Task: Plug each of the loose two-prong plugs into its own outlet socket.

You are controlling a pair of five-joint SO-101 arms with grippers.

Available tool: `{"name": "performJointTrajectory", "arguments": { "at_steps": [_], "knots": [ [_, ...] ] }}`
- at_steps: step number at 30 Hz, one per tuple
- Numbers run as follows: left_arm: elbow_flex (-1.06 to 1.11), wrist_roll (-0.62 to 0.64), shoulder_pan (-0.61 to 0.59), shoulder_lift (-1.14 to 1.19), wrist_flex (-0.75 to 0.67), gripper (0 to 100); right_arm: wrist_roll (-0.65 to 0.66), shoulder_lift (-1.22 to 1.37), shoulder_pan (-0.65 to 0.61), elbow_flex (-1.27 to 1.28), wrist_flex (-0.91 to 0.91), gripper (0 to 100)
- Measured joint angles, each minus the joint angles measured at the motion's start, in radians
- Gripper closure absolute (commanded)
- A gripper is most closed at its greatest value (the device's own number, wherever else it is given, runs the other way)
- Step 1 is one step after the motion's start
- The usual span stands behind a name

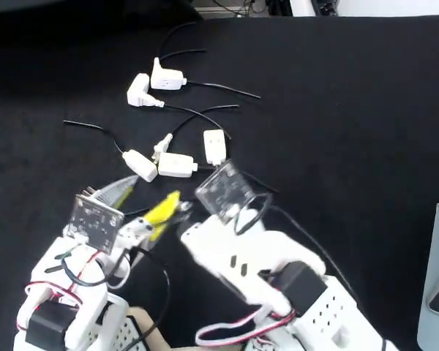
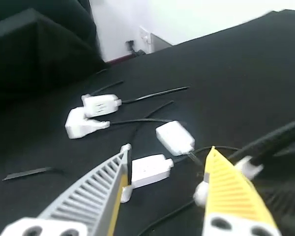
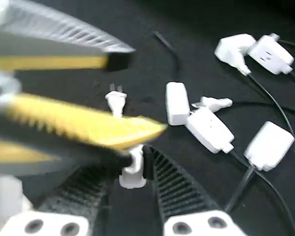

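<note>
- Right pincer: black fingers closed narrowly on a white held plug, which sits well above the table on the near side of the cluster. You have one plug in hand, not yet at any socket.
- Left pincer: grey and yellow fingers spread wide, holding nothing. The yellow finger crosses just above the held plug.
- Pronged plug: lies loose on the table with both prongs bare, apart from every block.
- Far outlet: the right wrist view shows its slotted face open, with nothing inserted.
- Angled plug: lies just beside the far outlet, not pushed into it.
- Middle block, side block, end block: three white bodies grouped ahead of both pincers, with black cords trailing among them. You cannot tell which are outlets and which are plugs.
- Small plug: rests against the corner of the middle block. You cannot tell whether it is seated or only leaning.
- Tally, as a judgement: no pairing shows as made, so count the task as in its opening stage.
- Left to do: bring the held plug to a free socket, then take each remaining loose plug in turn.
</note>
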Motion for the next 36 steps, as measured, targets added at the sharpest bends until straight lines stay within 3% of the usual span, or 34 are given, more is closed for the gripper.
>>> {"name": "performJointTrajectory", "arguments": {
  "at_steps": [7,15,26,36],
  "knots": [
    [0.0,0.011,-0.218,0.048,0.002,73,-0.035,0.0,0.215,0.054,-0.003,98.7],
    [-0.052,-0.014,-0.35,0.391,-0.083,67,-0.069,0.0,0.336,0.12,-0.055,98.6],
    [-0.259,-0.021,-0.371,1.054,-0.354,67,-0.072,0.0,0.377,0.232,-0.152,98.6],
    [-0.565,-0.023,-0.371,1.562,-0.39,67,-0.072,0.0,0.377,0.232,-0.152,98.6]
  ]
}}
